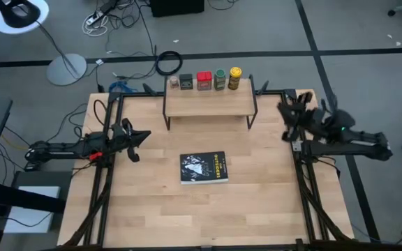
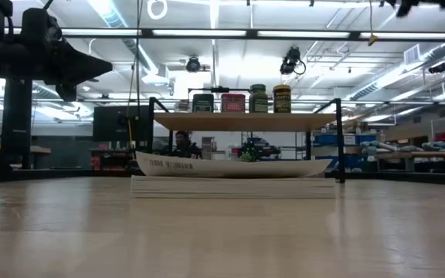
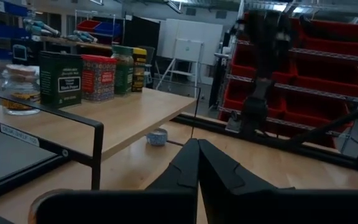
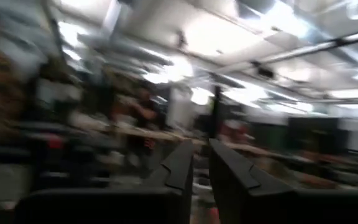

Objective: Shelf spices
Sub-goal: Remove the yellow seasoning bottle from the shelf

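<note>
Five spices [image 1: 204, 80] line the back edge of the shelf [image 1: 208, 104], top centre of the high view. The left gripper [image 1: 142, 136], fingers pressed together and empty, sits lower left of them; the right gripper [image 1: 288, 115], nearly closed and empty, sits to their right.

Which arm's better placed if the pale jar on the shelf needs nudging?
Left. The left gripper is nearer the shelf end holding the pale jar; the right gripper waits past the opposite end.

Five spices [image 1: 204, 81] stand upright in a row along the back of the light-wood shelf [image 1: 208, 104].
</note>
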Robot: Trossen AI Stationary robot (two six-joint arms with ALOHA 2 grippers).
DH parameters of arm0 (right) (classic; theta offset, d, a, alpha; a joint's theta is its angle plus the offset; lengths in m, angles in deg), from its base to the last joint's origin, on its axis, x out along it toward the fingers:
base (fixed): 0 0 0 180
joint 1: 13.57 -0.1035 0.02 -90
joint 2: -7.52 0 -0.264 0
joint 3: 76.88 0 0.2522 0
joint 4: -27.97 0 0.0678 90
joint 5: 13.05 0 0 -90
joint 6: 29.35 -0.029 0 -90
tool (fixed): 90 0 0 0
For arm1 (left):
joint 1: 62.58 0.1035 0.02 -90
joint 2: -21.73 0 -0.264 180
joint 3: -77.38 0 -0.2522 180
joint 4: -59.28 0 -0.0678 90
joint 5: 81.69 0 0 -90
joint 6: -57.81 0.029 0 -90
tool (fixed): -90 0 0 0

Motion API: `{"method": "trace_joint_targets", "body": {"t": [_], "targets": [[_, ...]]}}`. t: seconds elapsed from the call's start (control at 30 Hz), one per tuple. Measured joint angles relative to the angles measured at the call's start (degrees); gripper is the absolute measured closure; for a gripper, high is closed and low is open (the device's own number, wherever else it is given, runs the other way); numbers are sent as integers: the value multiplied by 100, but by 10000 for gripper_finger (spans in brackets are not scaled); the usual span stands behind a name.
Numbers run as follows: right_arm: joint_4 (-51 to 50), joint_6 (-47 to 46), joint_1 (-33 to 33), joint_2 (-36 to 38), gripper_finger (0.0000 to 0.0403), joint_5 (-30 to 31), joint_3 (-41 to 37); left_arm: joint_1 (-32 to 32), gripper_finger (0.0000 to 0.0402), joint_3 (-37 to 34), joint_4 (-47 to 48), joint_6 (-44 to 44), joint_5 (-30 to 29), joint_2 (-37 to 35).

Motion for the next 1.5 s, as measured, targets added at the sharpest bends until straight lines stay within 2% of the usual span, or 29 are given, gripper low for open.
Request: {"method": "trace_joint_targets", "body": {"t": [0.1, 0.2, 0.3, 0.4, 0.67, 0.8, 0.93, 1.1, 1.33, 1.5], "targets": [[-548, 176, 334, -917, 332, 463, 1116, 0, 390, 0, 88, -105, -68, 63], [-1715, 159, 844, -1857, 317, 451, 2222, 1, 390, 0, 149, -265, -128, 254], [-2584, -122, 1443, -2690, 295, -330, 3093, 0, 390, 0, 130, -403, -301, 526], [-3013, -357, 2108, -3420, 263, -1137, 3595, 1, 390, 0, -56, -513, -613, 841], [-3152, -1038, 3703, -4700, 140, -2405, 3695, 2, 367, 2, -763, -557, -612, 1537], [-3074, -1270, 4020, -5088, 82, -2849, 3695, 2, 346, 2, -876, -579, -614, 1725], [-2948, -1350, 4079, -5476, 42, -2989, 3706, 2, 327, 2, -1120, -530, -614, 1849], [-2855, -1354, 4077, -5875, 23, -2798, 3704, 2, 301, 2, -1238, -553, -613, 1980], [-2619, -1422, 4107, -6176, 21, -2559, 3704, 2, 258, 2, -1243, -699, -614, 2115], [-2615, -1435, 4125, -6437, 21, -2565, 3704, 2, 243, 2, -1366, -695, -614, 2182]]}}
